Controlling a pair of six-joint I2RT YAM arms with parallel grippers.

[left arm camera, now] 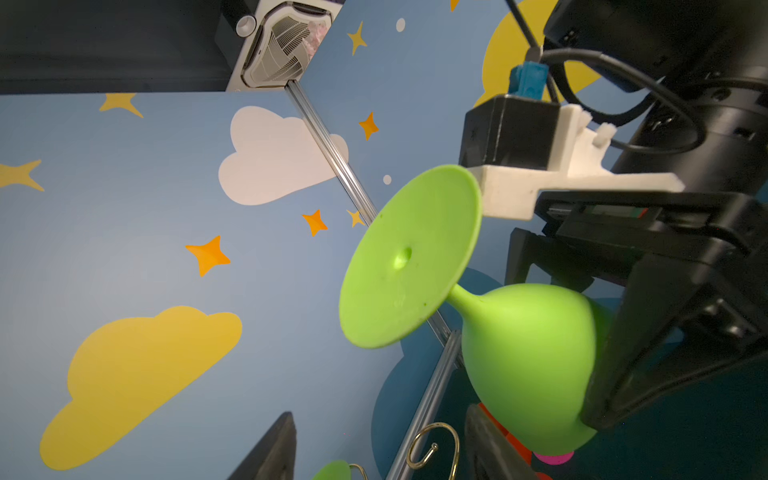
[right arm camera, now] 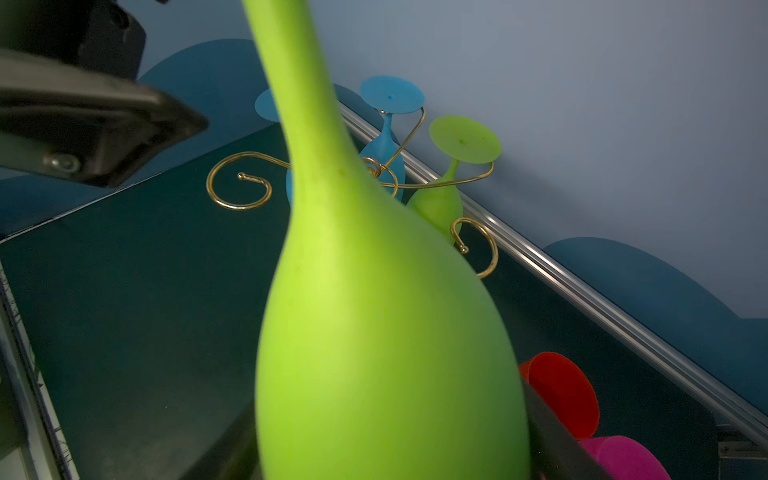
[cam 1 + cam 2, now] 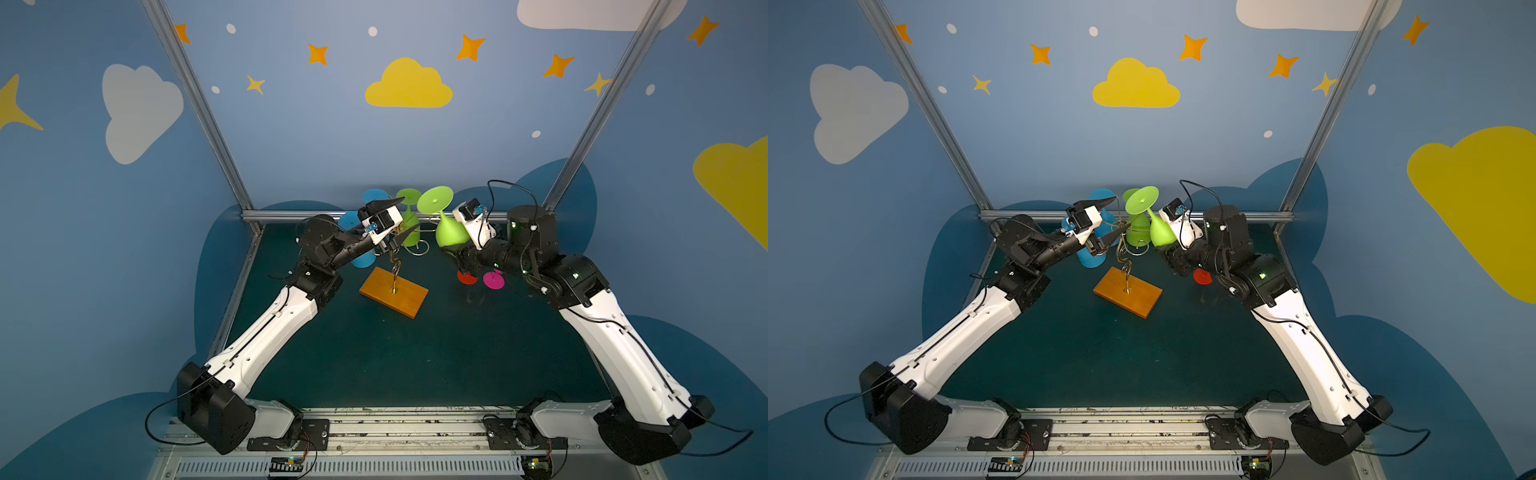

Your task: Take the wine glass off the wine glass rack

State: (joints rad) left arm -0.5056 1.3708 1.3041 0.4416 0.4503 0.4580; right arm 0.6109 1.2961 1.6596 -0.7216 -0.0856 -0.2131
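**Holding a green wine glass clear of the rack**

Gripping the bowl, the right gripper [image 3: 451,249] pinches the green wine glass [image 3: 451,235], foot tilted up, just beside the wine glass rack [image 3: 394,291]. The left gripper [image 3: 405,216] stands spread at the rack's top. Blue glasses [image 2: 384,141] hang there.

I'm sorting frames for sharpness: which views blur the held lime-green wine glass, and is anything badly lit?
Right wrist view: the lime-green wine glass fills the frame, soft and out of focus; the gold wire rack behind is sharp. Left wrist view: crisp, though the right gripper is dark. Both top views: straight frame posts bow, and the table is dim.
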